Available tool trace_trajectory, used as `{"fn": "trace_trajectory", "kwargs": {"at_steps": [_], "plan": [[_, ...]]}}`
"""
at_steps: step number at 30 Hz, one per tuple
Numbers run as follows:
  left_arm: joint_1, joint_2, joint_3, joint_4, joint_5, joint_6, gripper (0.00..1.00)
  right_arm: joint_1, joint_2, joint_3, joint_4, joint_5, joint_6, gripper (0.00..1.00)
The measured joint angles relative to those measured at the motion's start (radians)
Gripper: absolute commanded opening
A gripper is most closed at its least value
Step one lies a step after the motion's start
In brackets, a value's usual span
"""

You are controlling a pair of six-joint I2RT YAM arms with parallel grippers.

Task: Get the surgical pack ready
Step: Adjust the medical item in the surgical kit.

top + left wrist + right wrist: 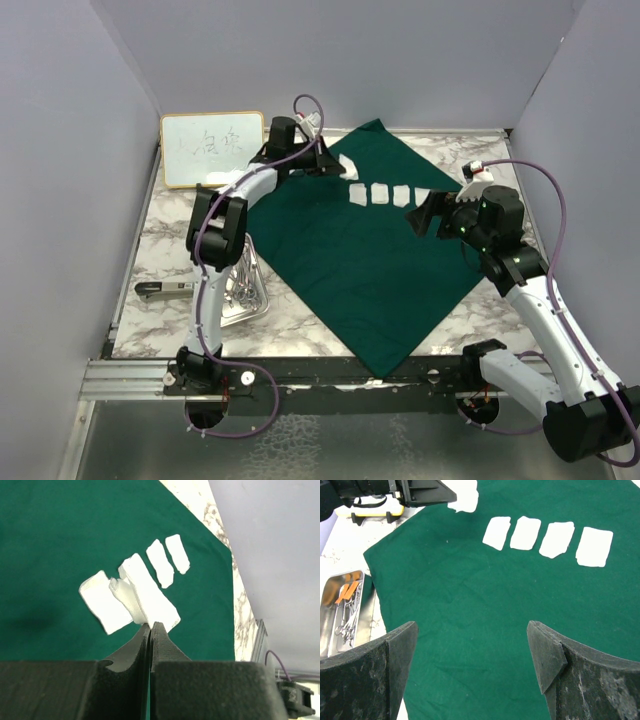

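Green fabric drape [370, 270] — diamond-spread, ragged white gauze squares [525, 532], marbled tabletop [165, 240]

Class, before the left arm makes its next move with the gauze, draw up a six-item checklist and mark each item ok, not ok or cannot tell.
1. Left gripper shut on a gauze square: ok, the tips appear pinched on its edge.
2. Held square lifted off the green drape: cannot tell.
3. Right gripper open, holding nothing, above the drape: ok.
4. Other four gauze squares in a row, apart, on the drape: ok.
5. Drape spread flat: ok.
6. Steel tray with instruments on the drape: not ok, it sits on the marble table beside the drape.
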Motion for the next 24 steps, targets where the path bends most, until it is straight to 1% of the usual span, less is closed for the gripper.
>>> {"fn": "trace_trajectory", "kwargs": {"at_steps": [5,8,15,24], "plan": [[-0.027,0.055,0.106,-0.068,0.055,0.071,0.00,0.000,0.000,0.000,0.000,0.000,0.000,0.93],[-0.047,0.116,0.191,-0.112,0.086,0.101,0.00,0.000,0.000,0.000,0.000,0.000,0.000,0.93],[-0.066,0.245,0.335,-0.177,0.128,0.115,0.00,0.000,0.002,0.000,0.000,0.000,0.000,0.93],[-0.058,0.314,0.373,-0.193,0.141,0.102,0.00,0.000,0.003,0.000,0.000,0.001,0.000,0.93]]}}
